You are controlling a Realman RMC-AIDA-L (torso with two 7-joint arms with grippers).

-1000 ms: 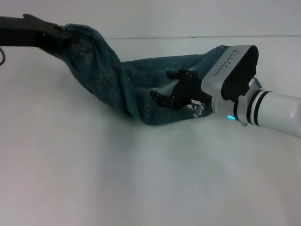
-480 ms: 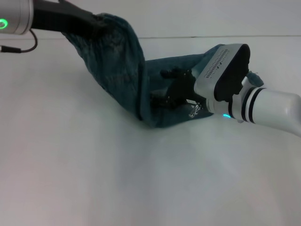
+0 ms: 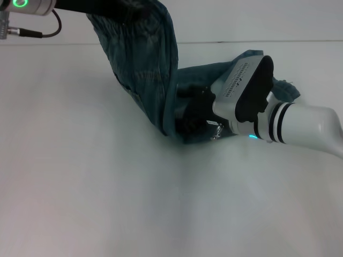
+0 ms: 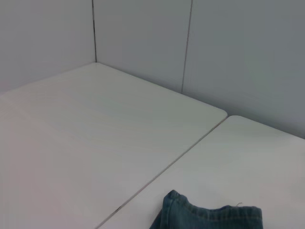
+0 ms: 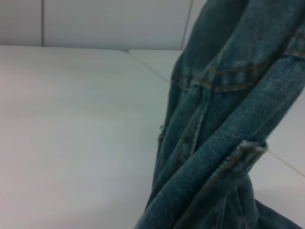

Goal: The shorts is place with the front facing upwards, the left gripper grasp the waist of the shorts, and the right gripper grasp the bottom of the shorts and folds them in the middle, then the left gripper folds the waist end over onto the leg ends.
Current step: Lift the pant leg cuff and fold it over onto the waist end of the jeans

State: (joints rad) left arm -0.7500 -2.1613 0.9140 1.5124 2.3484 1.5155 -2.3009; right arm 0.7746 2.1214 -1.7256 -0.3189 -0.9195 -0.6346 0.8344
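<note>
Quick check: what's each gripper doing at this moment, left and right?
Left gripper: shut on the waist, holding the shorts lifted off the table.
Right gripper: down on the shorts; its jaws are wide apart.

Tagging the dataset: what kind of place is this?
Likely a lab or test cell: bare white tables pushed together, plain grey panelled walls, and only the shorts as a prop.

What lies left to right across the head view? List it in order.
the left gripper at the top, holding up the waist → the lifted shorts → the right gripper low on the denim → its silver-white wrist, on the white table.
</note>
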